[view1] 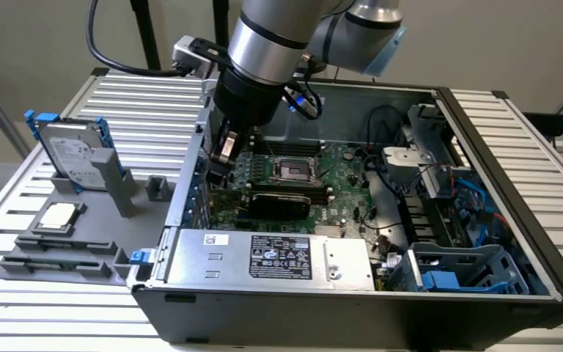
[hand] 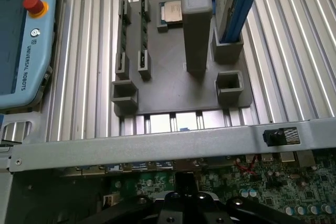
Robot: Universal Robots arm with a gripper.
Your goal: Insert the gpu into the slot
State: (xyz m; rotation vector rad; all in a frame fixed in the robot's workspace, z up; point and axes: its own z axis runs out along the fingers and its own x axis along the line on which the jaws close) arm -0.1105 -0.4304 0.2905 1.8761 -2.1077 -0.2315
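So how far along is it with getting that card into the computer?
It looks late in the job, though that is a judgement. A flat black card, probably the gpu, stands on the green motherboard inside the open case. The pincer is down in the case beside the card's end. Whether the card is pushed fully home can't be seen, so that is unconfirmed.

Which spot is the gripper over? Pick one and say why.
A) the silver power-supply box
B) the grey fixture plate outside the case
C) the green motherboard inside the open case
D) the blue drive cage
C: in the exterior view the gripper reaches down into the open case, over the green motherboard, close to the case wall on the exterior view's left.
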